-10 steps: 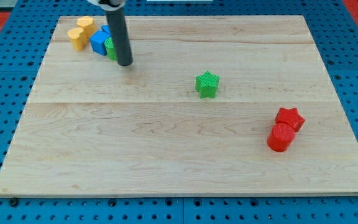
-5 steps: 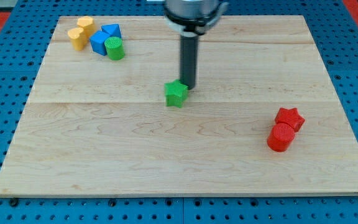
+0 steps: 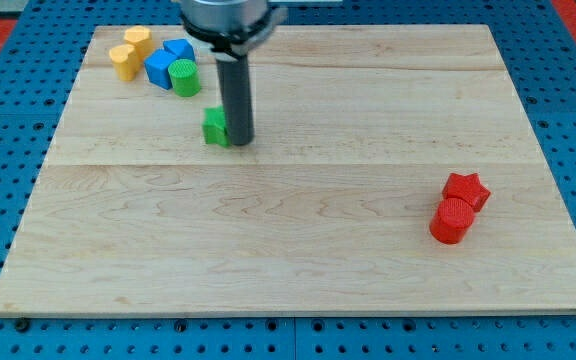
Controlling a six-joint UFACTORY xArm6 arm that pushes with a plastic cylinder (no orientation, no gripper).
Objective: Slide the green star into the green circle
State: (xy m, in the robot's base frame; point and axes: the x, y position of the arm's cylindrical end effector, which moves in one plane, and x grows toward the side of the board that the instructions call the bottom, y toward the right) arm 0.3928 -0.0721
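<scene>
The green star (image 3: 214, 127) lies on the wooden board (image 3: 298, 220), left of centre and partly hidden behind the rod. My tip (image 3: 238, 140) touches the star's right side. The green circle (image 3: 183, 77) stands up-left of the star near the board's top-left corner, a short gap away from it.
Next to the green circle sit two blue blocks (image 3: 165, 62) and two yellow blocks (image 3: 129, 52). A red star (image 3: 466, 189) and a red cylinder (image 3: 452, 220) stand together at the view's right.
My tip has moved left, pushing the green star from the board's centre toward the green circle. The other blocks have not moved.
</scene>
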